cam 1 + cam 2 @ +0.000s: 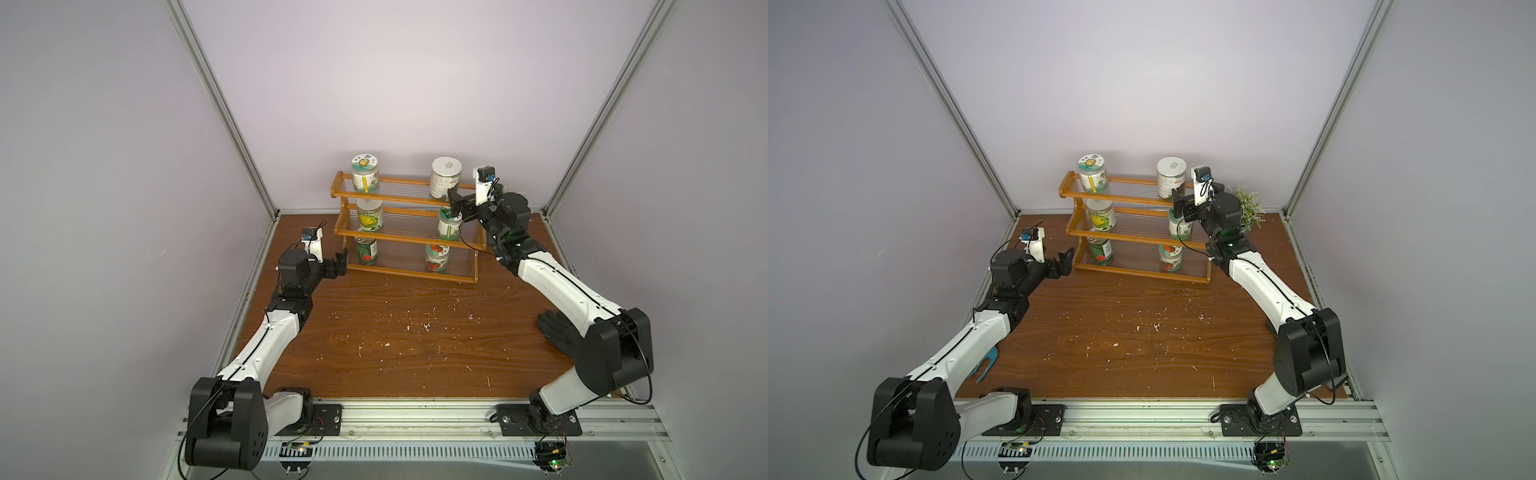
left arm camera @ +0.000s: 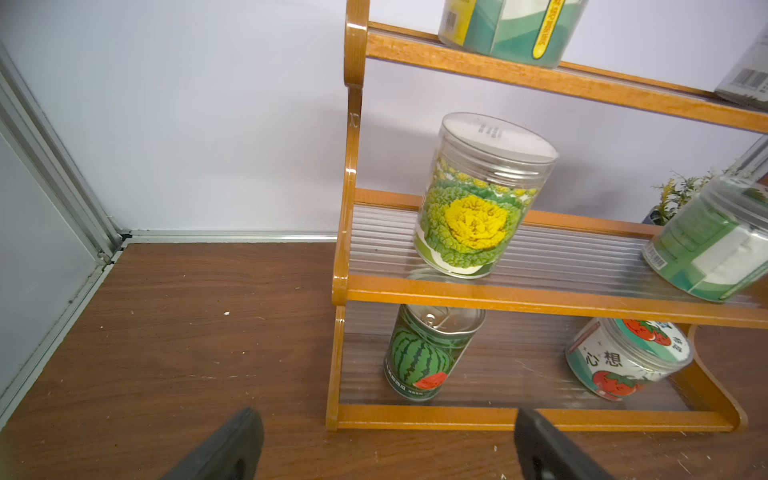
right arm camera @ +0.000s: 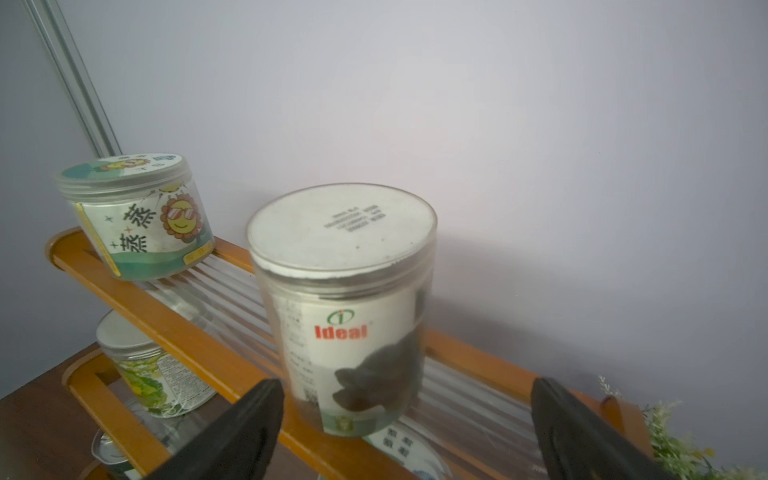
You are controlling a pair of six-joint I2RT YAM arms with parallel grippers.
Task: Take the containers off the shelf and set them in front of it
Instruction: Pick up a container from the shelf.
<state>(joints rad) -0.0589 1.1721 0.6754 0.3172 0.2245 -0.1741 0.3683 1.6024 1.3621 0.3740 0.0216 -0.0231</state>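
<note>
Right wrist: right pincer (image 3: 407, 384) spread | Ideal jar (image 3: 345, 291) blurred | left pincer (image 2: 388, 415) spread

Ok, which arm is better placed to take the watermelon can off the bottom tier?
Left. The left tool sits open and low beside the shelf, facing the watermelon can; the right tool is up at the tall top-tier jar.

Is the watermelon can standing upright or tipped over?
Upright. The watermelon can stands on its base on the bottom tier of the shelf, pull-tab lid facing up.
</note>
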